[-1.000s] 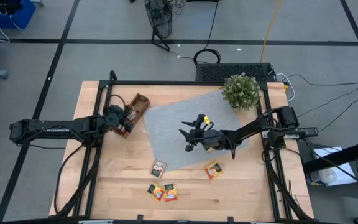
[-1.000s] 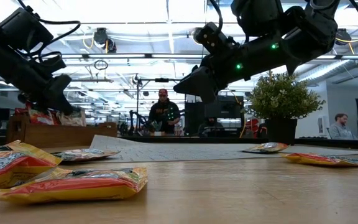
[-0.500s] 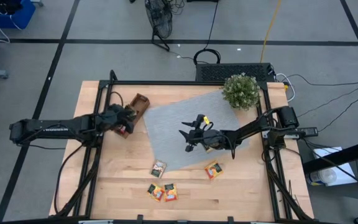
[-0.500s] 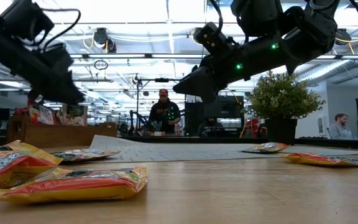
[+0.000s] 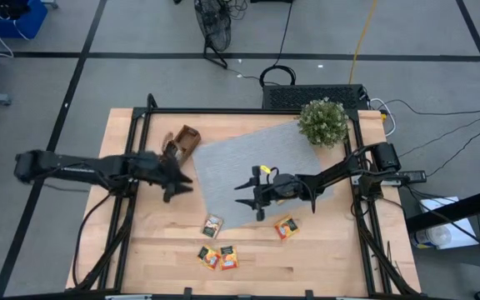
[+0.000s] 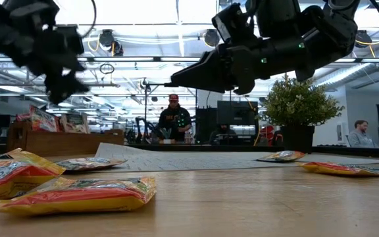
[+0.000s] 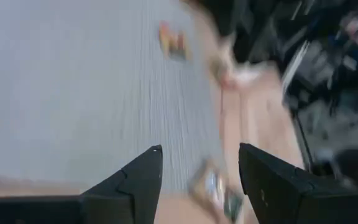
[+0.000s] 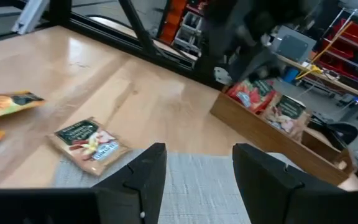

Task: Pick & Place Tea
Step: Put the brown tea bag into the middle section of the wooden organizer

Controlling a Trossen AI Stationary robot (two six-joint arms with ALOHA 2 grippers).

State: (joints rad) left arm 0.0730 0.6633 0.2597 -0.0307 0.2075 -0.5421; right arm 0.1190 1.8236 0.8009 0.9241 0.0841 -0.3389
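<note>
Left pincer (image 5: 176, 185) has pulled away from the brown wooden compartment tray (image 5: 187, 138): a second ago it sat at the tray's near end, fingers shut; now it's out over bare wood beside the grey woven mat (image 5: 248, 167), fingers spread, nothing between them. Left wrist view confirms: empty gap, mat below. My read: a sachet just got dropped in the tray, arm is heading back for another.

Right pincer (image 5: 251, 196) has shifted toward the front edge of the mat and hangs above it, fingers apart, holding nothing.

Tea status: several red and green sachets (image 8: 269, 104) stand in the tray. Still loose on the wooden surface (image 5: 323, 258): a pale-label sachet (image 5: 213, 225) just off the mat's front corner, a yellow-and-red pair (image 5: 218, 257) near the front edge, an orange one (image 5: 287, 227) to their right.

So: placement done, at least four pickups left. Closest to the left arm is the pale-label sachet.
</note>
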